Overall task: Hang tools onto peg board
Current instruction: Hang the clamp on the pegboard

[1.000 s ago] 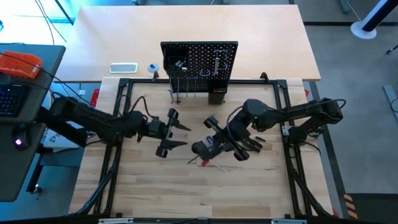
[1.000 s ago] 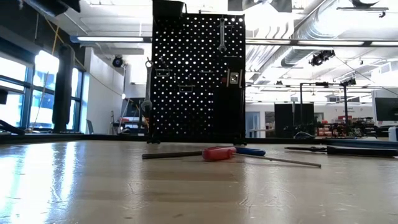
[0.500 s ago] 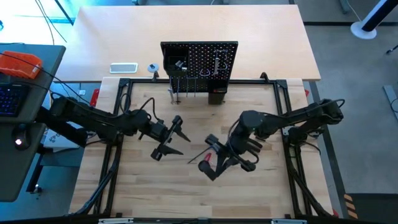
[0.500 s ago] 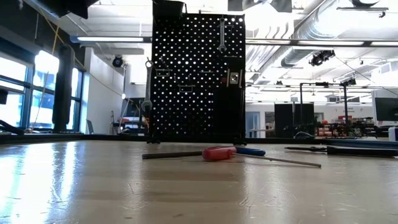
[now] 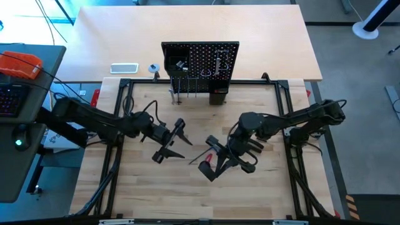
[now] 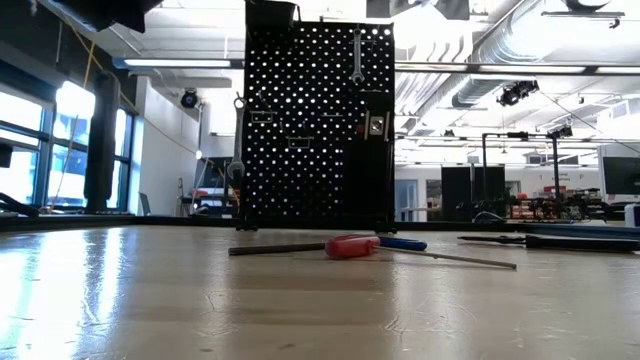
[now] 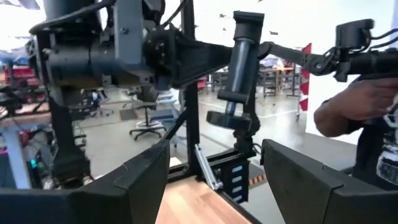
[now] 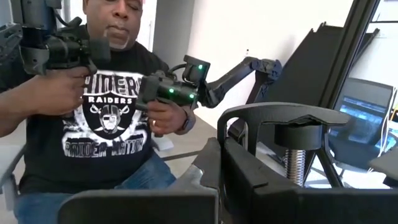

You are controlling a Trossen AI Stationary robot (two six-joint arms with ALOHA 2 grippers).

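Note:
The black peg board (image 5: 200, 62) stands upright at the table's far side, with a silver wrench (image 6: 358, 55) hanging on it. A red-handled screwdriver (image 6: 350, 246) and a blue-handled hex key (image 6: 400, 243) lie on the table mid-way. My right gripper (image 5: 212, 170) is raised above them, pointing toward the near edge, shut on nothing. My left gripper (image 5: 178, 140) hovers open to the left of the screwdriver, its fingers (image 7: 146, 180) holding nothing. Neither gripper shows in the low view. My right gripper holds nothing between its two fingers (image 8: 143, 205). The fingers point about level toward the table's near side. A black C-clamp is fixed to the frame and stands upright, its arch and screw (image 8: 297, 163) beyond the fingers.
More dark tools (image 6: 560, 240) lie on the table's right part. A black frame rail (image 5: 119, 125) borders the work area. A person (image 8: 106, 106) sits beyond the near edge, holding control handles. Bare wood (image 5: 187, 194) spreads toward the near edge.
My right gripper has swung toward the near edge and turned about. My left gripper has drifted a little toward the near edge. The screwdriver and hex key have stayed where they were.

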